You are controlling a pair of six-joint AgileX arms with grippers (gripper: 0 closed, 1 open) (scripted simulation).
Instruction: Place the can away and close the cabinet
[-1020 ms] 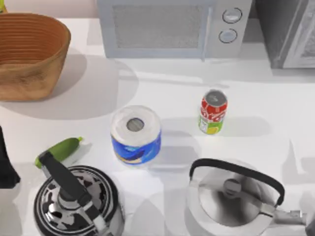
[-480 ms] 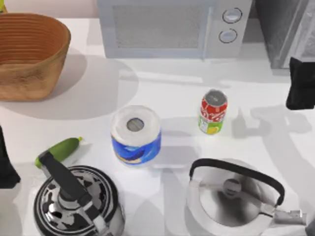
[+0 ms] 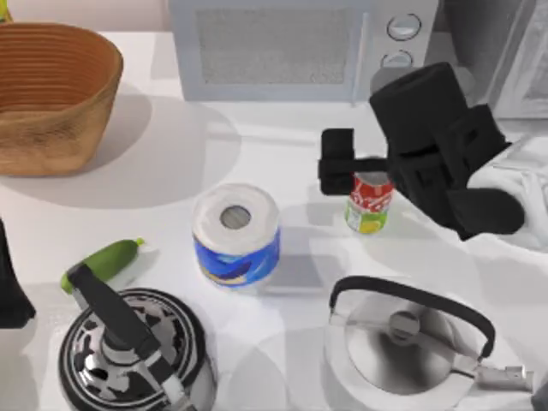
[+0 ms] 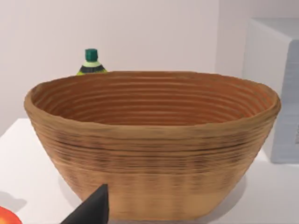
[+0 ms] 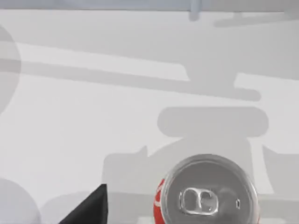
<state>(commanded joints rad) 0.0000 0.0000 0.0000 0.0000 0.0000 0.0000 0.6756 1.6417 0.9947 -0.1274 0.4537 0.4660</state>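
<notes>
R tool (image 3: 338, 163) hovers over can (image 3: 369, 205), upright.

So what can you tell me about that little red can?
The can is red with white lettering, a green-yellow lower band and a silver top with a pull tab. It looks like metal and stands upright on the white table, right of the paper roll. The right claw hovers over it, not touching.
</notes>
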